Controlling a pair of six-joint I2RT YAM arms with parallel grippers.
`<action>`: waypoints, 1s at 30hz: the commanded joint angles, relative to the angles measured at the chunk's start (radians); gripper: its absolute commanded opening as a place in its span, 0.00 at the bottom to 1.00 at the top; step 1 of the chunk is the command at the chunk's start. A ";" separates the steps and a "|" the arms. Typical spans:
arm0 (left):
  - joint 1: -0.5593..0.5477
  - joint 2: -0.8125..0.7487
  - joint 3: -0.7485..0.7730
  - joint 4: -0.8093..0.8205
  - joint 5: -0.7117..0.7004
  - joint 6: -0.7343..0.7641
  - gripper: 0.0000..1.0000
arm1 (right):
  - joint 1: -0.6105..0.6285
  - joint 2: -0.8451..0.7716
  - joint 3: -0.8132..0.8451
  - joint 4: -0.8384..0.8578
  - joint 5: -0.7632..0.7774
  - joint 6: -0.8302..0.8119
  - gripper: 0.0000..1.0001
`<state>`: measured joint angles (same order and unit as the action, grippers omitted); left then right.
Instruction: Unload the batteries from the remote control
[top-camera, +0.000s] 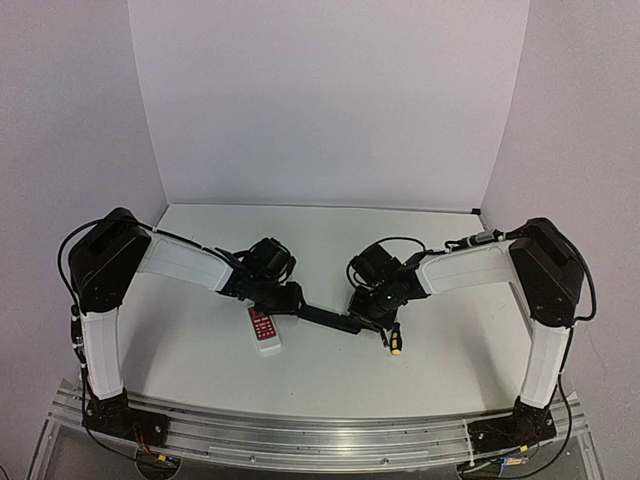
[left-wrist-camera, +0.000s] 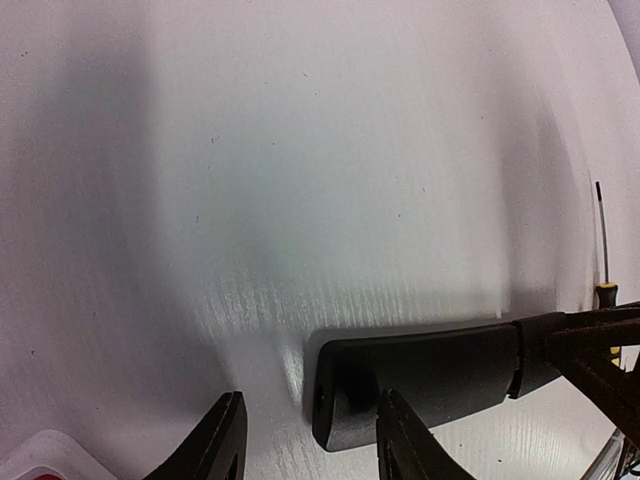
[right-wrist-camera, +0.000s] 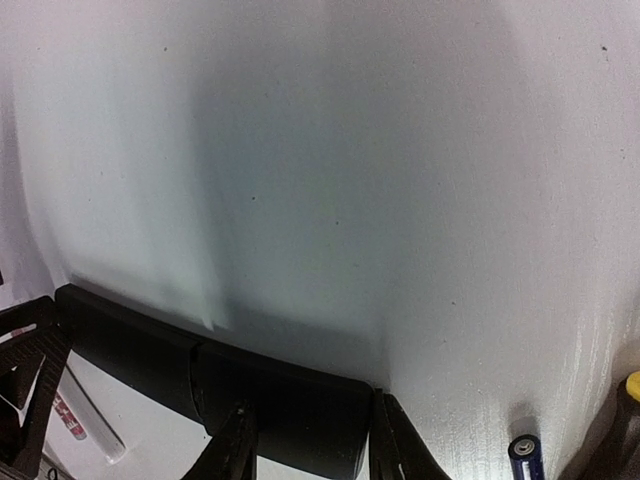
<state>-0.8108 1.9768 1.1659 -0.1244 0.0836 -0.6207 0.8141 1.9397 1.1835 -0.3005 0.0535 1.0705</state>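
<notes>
At the far left, a wide white plastic remote with a red button panel (top-camera: 264, 330) is seen lying flat on the white table (top-camera: 180, 350), just beside the left gripper (left-wrist-camera: 311, 400). The jaws of that gripper are held partly apart and are not clenched. One finger (left-wrist-camera: 408, 445) is laid across the near end of the slim, long, all-black rectangular remote control (top-camera: 326, 317), while the other finger (left-wrist-camera: 218, 445) is kept clear of it, with bare table showing between the two. The black remote is stretched between the two grippers at the middle of the table, its length running from the left gripper to the right one, and a cross seam is visible on its body in both wrist views. Whether any cell is housed inside it cannot be told. The far end of the remote is bracketed by the right gripper (right-wrist-camera: 312, 405), whose jaws are drawn in around the end section. One finger (right-wrist-camera: 385, 440) is set at the end edge and the other is placed over the black face. Whether the remote is actually being squeezed cannot be told. Further right, a small dark blue cylindrical battery with a pale end (right-wrist-camera: 525, 455) is seen on the table apart from the remote, near a yellow-and-black-handled screwdriver (top-camera: 396, 340).
</notes>
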 joint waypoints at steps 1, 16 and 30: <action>-0.001 0.044 0.030 -0.060 0.003 0.001 0.45 | 0.007 0.027 0.002 0.003 -0.035 -0.026 0.32; -0.006 0.071 0.034 -0.116 0.030 -0.024 0.38 | 0.011 0.018 0.010 0.003 -0.042 -0.019 0.30; -0.012 0.162 0.119 -0.290 -0.029 -0.070 0.38 | 0.020 -0.032 -0.104 0.104 -0.063 -0.073 0.32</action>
<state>-0.8176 2.0510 1.2995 -0.2418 0.0722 -0.6610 0.8146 1.9208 1.1317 -0.2253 0.0477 1.0335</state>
